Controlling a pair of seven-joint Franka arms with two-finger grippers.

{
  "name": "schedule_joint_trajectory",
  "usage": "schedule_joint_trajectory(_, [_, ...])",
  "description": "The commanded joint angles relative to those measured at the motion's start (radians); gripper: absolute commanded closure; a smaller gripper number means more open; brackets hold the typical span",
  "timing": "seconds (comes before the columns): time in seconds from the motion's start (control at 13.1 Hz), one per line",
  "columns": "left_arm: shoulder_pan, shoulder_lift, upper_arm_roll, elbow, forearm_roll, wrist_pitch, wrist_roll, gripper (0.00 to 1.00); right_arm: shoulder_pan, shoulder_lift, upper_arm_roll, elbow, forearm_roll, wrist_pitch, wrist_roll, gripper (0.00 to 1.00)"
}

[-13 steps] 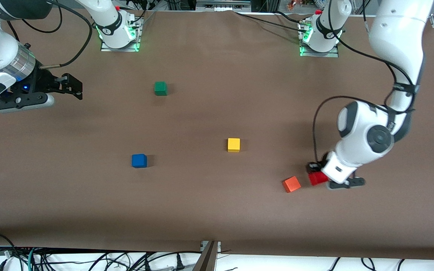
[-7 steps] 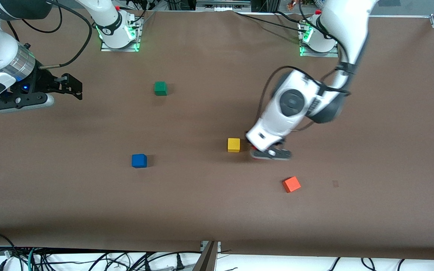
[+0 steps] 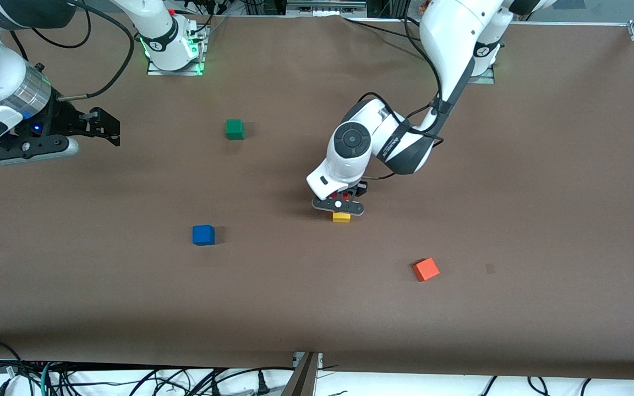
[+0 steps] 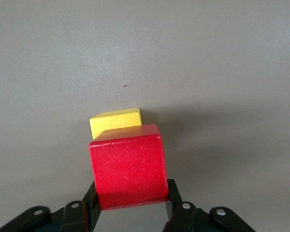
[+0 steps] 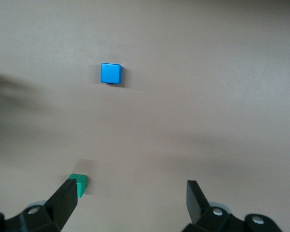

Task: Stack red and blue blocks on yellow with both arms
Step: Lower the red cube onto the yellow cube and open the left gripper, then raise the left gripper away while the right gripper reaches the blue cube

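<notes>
- I see the left pincer (image 3: 341, 204) over the yellow cube (image 3: 341, 217), clamped on the red cube (image 4: 129, 166).
- In the left wrist view the red cube hangs above the yellow cube (image 4: 117, 121), overlapping it; I cannot tell whether the two touch.
- The yellow cube sits mid-counter (image 3: 317, 308), mostly hidden under the pincer in the front view.
- The blue cube (image 3: 203, 235) rests on the counter toward the right arm's end, well apart from the yellow cube.
- The right pincer (image 3: 109, 127) waits above its end of the counter, fingers spread, gripping nothing.
- A green cube (image 3: 234, 129) and an orange cube (image 3: 426, 269) lie apart from the rest.
</notes>
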Motion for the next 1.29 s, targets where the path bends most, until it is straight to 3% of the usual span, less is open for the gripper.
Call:
schedule_joint_trajectory(0.0, [-0.015, 0.013, 0.013, 0.033, 0.054, -0.02, -0.002, 1.0, -0.015, 0.0, 0.01, 0.013, 0.003, -0.002, -0.006, 0.0])
schedule_joint_trajectory(0.69, [-0.022, 0.03, 0.013, 0.024, 0.057, -0.02, 0.001, 0.97, -0.015, 0.0, 0.01, 0.012, 0.003, 0.004, -0.006, 0.0])
schedule_joint_trajectory(0.76, [-0.023, 0.031, 0.013, 0.024, 0.057, -0.02, 0.0, 0.85, -0.015, 0.0, 0.01, 0.013, 0.002, 0.004, -0.006, 0.0])
schedule_joint_trajectory(0.84, [-0.018, 0.03, 0.013, 0.026, 0.057, -0.02, 0.001, 0.15, -0.015, 0.0, 0.01, 0.013, 0.002, 0.004, -0.006, 0.0])
schedule_joint_trajectory(0.91, [-0.015, 0.028, 0.016, 0.036, 0.054, -0.023, -0.003, 0.0, -0.015, 0.0, 0.01, 0.013, 0.002, 0.004, -0.006, 0.0])
schedule_joint_trajectory(1.22, [0.075, -0.073, 0.018, 0.072, 0.054, -0.072, 0.0, 0.0, -0.009, 0.011, 0.011, 0.019, 0.003, 0.023, 0.013, 0.0])
